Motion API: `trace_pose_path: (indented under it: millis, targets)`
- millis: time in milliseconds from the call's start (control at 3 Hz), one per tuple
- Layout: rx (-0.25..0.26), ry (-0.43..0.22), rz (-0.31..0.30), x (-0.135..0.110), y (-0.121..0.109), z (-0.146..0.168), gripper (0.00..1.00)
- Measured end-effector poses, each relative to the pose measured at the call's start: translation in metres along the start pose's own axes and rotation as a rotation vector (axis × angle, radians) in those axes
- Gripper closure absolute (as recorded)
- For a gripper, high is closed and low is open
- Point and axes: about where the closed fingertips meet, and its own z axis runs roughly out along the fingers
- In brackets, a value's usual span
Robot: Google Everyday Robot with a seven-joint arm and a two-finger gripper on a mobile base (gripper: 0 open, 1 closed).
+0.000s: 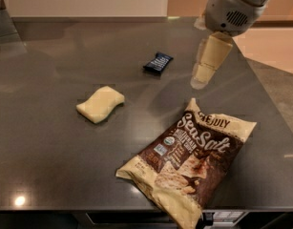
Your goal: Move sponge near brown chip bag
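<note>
The pale yellow sponge (100,104) lies flat on the dark grey table (50,142), left of centre. The brown chip bag (191,159) with cream ends and "Sea Salt" lettering lies at the front right, reaching the table's front edge. My gripper (202,78) hangs from the arm at the upper right, its cream fingers pointing down above the table. It is above the chip bag's top corner and well to the right of the sponge. It holds nothing.
A small dark blue snack bar wrapper (158,63) lies behind the sponge, left of the gripper. The table's right edge runs diagonally past the gripper, with floor (279,80) beyond it. A wall stands behind the table.
</note>
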Motion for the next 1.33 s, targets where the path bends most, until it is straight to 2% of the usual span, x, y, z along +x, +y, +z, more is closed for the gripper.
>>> trace_pose_path:
  millis: [333,667,1333]
  targets:
    - [-0.023,-0.031,-0.045,-0.039,-0.001,0.022,0.0]
    - [-0.057,-0.034,-0.084,-0.075,0.003,0.055,0.0]
    - [-0.139,-0.003,-0.11,-0.12,0.018,0.129,0.0]
